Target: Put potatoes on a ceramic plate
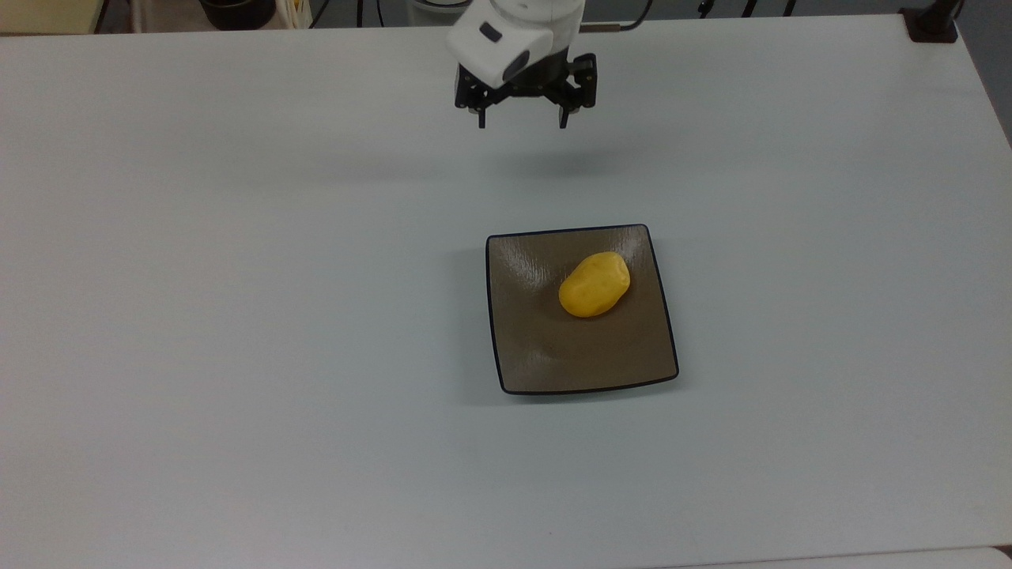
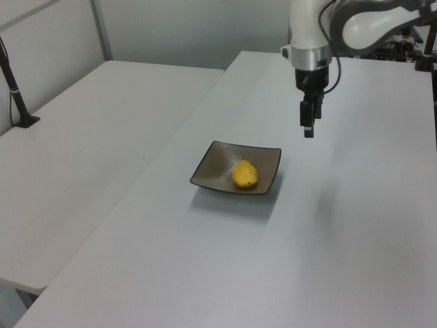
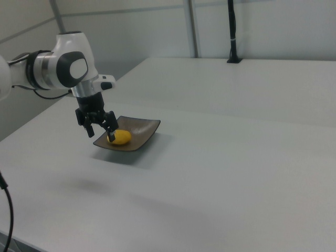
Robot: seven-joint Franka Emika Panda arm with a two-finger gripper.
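Observation:
A bright yellow potato (image 1: 594, 284) lies on the square brown ceramic plate (image 1: 545, 348), right of the plate's middle in the top view. It also rests on the plate (image 2: 215, 167) as the potato (image 2: 244, 175) in the left view, and the potato (image 3: 120, 137) sits on the plate (image 3: 144, 128) in the right view. My gripper (image 1: 522, 122) hangs open and empty, high above the table beyond the plate's far edge in the top view. The gripper (image 2: 308, 130) is up and to the right of the plate in the left view. In the right view the gripper (image 3: 100, 131) overlaps the plate's left side.
The white table (image 1: 237, 316) stretches wide around the plate. A dark post base (image 1: 933, 24) stands at the top view's far right corner. A second white table (image 2: 82, 137) adjoins on the left view's left.

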